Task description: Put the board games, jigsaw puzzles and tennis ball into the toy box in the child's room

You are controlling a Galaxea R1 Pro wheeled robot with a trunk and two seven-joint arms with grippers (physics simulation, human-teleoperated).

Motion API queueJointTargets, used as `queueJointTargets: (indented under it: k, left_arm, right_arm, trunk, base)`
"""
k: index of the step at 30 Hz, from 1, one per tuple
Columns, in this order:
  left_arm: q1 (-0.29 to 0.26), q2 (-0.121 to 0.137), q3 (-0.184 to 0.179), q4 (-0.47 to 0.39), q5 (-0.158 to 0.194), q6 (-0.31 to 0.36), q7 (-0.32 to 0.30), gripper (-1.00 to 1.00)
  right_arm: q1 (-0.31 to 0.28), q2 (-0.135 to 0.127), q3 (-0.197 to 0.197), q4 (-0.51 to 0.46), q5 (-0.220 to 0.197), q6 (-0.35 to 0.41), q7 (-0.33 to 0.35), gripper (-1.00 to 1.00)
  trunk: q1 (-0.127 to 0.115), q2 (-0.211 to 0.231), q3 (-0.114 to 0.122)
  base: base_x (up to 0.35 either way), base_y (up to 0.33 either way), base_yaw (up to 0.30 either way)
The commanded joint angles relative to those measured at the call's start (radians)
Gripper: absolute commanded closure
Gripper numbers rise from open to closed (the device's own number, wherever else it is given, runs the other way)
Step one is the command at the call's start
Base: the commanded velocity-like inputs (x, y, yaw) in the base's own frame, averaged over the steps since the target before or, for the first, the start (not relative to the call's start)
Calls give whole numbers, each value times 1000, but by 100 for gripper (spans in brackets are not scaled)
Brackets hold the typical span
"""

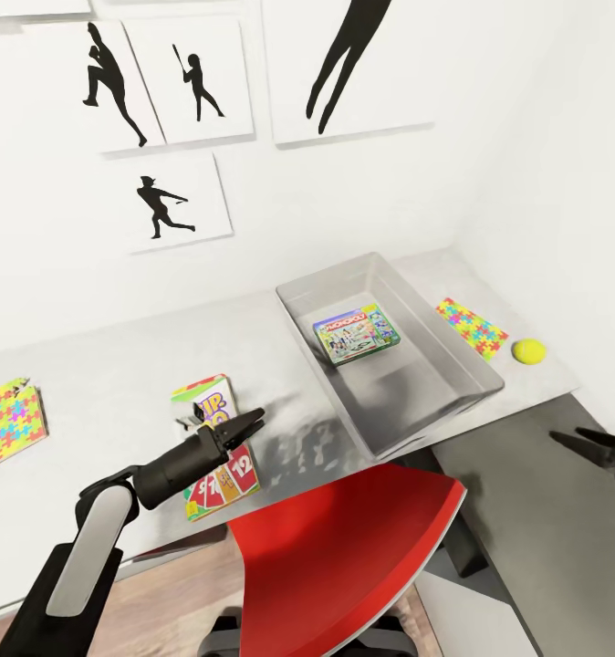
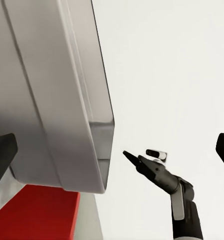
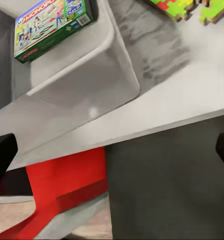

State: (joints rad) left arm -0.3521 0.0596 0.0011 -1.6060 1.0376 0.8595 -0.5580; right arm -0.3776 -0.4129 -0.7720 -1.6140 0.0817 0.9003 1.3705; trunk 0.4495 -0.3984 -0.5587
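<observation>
The grey toy box (image 1: 467,360) stands on the pale table (image 1: 116,365) with one green board game (image 1: 356,334) lying flat inside; this game (image 3: 52,22) and the toy box rim (image 3: 112,55) also appear in the right wrist view. A second board game (image 1: 205,394), yellow-green with numbers, lies left of the box. My left gripper (image 1: 248,424) hovers over it, open, its fingers (image 2: 2,155) wide apart and empty. One jigsaw puzzle (image 1: 472,328) and the tennis ball (image 1: 529,350) lie right of the box, and another puzzle (image 1: 6,424) at far left. My right gripper (image 1: 568,441) hangs open off the table's right end.
A red chair (image 1: 344,547) is pushed in just below the table's front edge, under the toy box. White walls with black silhouette pictures (image 1: 175,82) close the back and right side. The table's dark side panel (image 3: 166,180) faces my right gripper.
</observation>
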Motion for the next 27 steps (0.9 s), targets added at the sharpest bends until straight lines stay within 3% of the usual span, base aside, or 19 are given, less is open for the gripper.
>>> queueJointTargets:
  k: [1,10,27]
  left_arm:
    - [-1,0,-3,0,2,4,0,-100]
    - [-1,-2,-12,0,2,1,0,-100]
    - [-1,-2,-36,0,0,-2,2,-100]
  right_arm:
    - [26,0,-24,-1,8,-2,12,-100]
    - [121,1,-126,-1,7,-50,20,-100]
    - [153,14,-158,-1,4,-119,21,-100]
  trunk:
    - [1,-2,-1]
    - [1,-2,-1]
    - [1,-2,8]
  base:
    - [0,0,0]
    - [0,0,0]
    - [0,0,0]
